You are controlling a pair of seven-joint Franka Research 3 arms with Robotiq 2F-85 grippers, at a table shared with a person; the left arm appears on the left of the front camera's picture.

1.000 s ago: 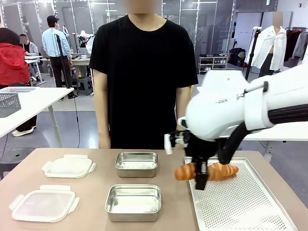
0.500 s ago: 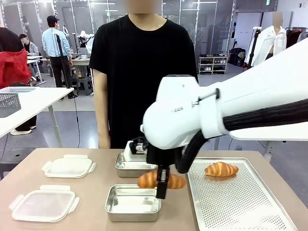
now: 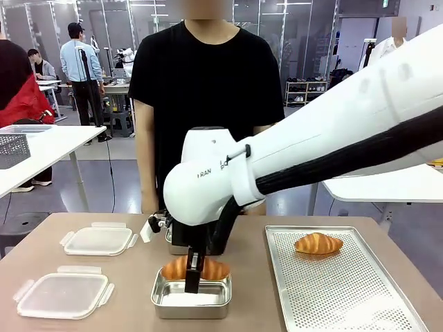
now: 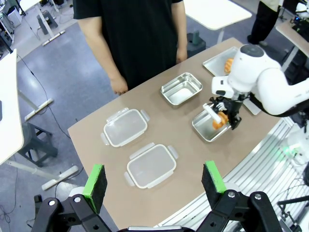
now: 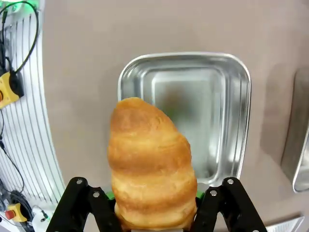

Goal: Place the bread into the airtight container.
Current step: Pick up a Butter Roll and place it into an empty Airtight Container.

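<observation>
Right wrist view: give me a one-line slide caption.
Right gripper holds a croissant above the empty steel container.

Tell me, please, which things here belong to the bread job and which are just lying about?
In the job: croissant in the right arm's jaws; near steel container under it.
Lying about for now: far steel container; far clear lid; near clear lid; second croissant on the perforated tray.
</observation>
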